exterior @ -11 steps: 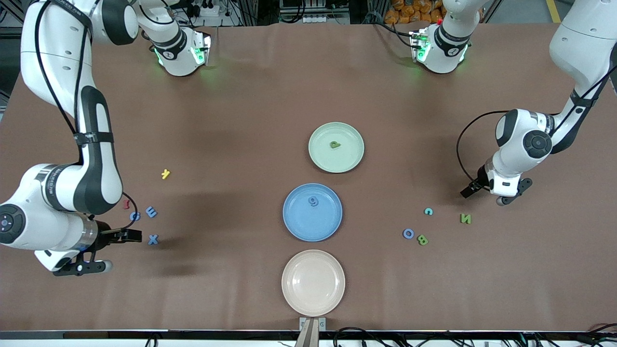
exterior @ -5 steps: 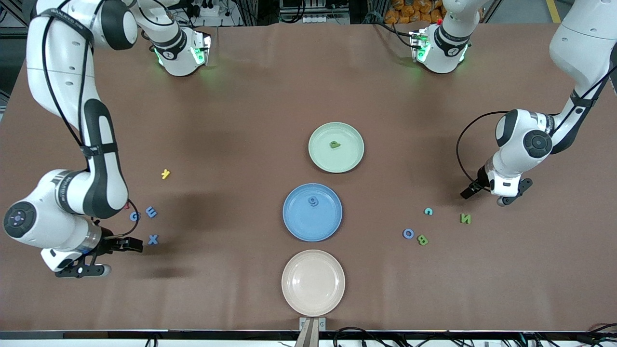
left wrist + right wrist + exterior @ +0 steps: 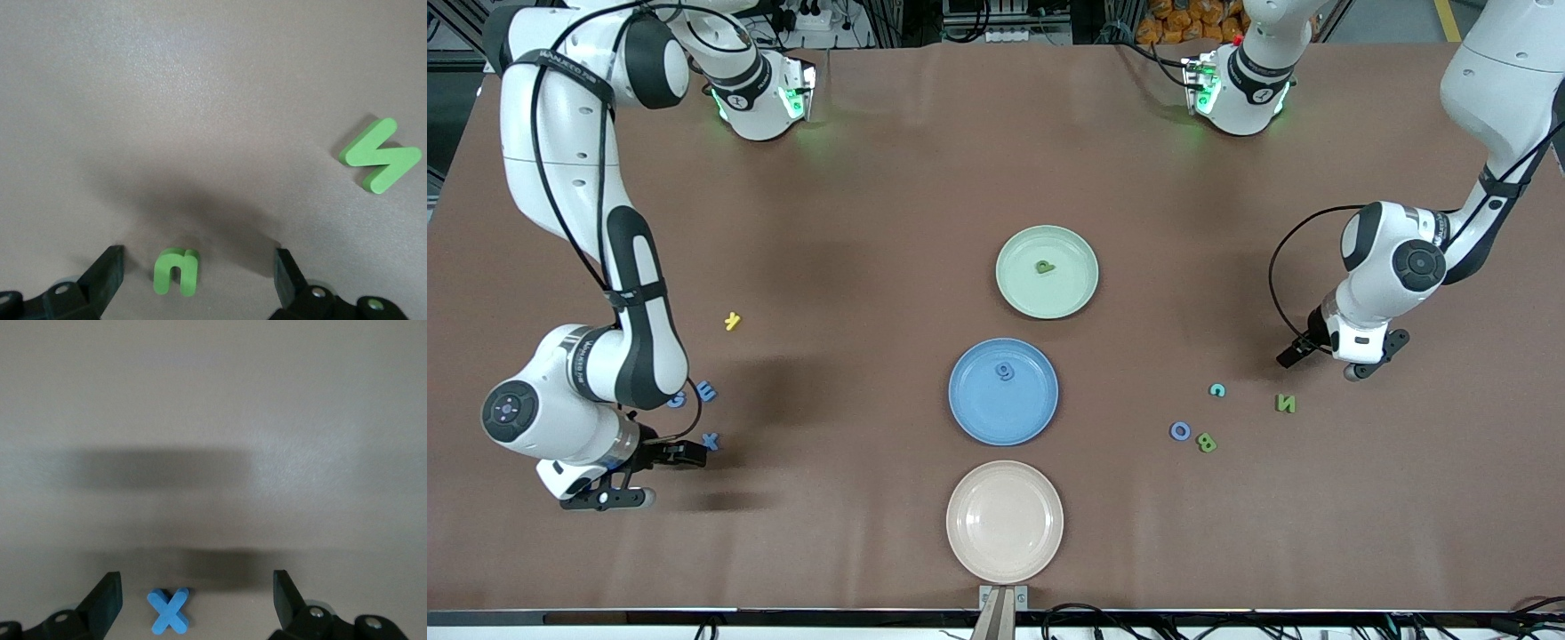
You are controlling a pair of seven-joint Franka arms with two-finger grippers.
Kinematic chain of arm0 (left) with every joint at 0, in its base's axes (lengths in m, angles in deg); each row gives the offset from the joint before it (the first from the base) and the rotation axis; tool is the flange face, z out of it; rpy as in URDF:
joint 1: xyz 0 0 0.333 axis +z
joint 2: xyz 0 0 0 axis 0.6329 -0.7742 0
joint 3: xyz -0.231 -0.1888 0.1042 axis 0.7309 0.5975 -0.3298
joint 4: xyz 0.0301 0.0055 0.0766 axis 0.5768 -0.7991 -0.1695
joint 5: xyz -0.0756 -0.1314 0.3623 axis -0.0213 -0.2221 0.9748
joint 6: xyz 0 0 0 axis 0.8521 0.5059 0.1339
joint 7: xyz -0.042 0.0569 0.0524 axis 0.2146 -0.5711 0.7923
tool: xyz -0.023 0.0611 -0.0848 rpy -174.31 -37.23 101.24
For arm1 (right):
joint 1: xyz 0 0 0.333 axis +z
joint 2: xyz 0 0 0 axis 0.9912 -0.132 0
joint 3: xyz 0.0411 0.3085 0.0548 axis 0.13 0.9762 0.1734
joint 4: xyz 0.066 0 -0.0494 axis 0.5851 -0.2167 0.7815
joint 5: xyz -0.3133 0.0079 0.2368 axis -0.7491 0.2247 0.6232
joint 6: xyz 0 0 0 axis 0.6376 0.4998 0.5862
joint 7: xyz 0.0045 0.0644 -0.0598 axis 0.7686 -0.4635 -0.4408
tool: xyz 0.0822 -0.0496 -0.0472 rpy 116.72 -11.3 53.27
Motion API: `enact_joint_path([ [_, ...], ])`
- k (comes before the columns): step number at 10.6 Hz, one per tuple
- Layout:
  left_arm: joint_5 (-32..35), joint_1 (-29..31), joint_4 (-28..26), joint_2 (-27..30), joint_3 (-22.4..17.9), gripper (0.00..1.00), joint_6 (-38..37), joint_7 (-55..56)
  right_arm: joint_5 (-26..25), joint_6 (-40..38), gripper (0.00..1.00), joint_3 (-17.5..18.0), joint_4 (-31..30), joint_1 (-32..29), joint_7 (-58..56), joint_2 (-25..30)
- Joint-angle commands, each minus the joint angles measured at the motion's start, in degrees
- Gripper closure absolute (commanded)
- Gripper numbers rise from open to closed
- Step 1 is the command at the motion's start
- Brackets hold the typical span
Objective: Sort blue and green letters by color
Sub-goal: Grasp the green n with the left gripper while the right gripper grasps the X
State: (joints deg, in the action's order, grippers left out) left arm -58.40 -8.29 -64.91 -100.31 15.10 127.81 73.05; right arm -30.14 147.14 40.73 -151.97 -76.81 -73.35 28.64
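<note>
My right gripper (image 3: 689,453) hangs open low over the table beside the blue X (image 3: 710,439). In the right wrist view the X (image 3: 168,612) lies between the open fingers (image 3: 107,597), nearer one of them. Blue E (image 3: 706,390) and another blue letter (image 3: 677,399), half hidden by the arm, lie close by. My left gripper (image 3: 1303,349) is open over a small green letter (image 3: 1216,389), which sits between its fingers (image 3: 177,271). Green N (image 3: 1285,403) (image 3: 380,155), green B (image 3: 1207,442) and blue O (image 3: 1180,431) lie near it. A green letter (image 3: 1045,266) lies on the green plate (image 3: 1023,289), a blue one (image 3: 1005,371) on the blue plate (image 3: 987,413).
A bare beige plate (image 3: 1005,524) stands nearest the front camera, in line with the other two plates. A tiny yellow letter (image 3: 732,321) lies toward the right arm's end, farther from the camera than the blue letters.
The right arm has lowered its gripper toward the blue X, and its elbow now covers the small red letter. The left arm has not moved.
</note>
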Motion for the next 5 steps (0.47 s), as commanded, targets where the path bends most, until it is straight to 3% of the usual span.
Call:
enact_joint_path([
  [1,0.83,0.57,-0.38,0.48,0.75,0.0,0.51,1.2,1.2,1.48,0.0,0.53,-3.39,-0.07,-0.53,0.04],
  [2,0.83,0.66,-0.38,0.65,1.28,0.76,0.51,1.03,1.2,1.48,0.0,0.53,-4.09,-0.07,-0.44,0.04],
  [3,0.92,0.66,-0.55,0.74,1.28,1.0,0.51,0.85,1.2,1.48,0.0,0.53,-4.53,0.19,0.87,0.04],
  [5,0.92,0.66,-0.56,0.83,1.37,1.0,0.42,0.94,1.2,1.4,0.0,0.53,-4.63,1.42,3.69,0.04],
])
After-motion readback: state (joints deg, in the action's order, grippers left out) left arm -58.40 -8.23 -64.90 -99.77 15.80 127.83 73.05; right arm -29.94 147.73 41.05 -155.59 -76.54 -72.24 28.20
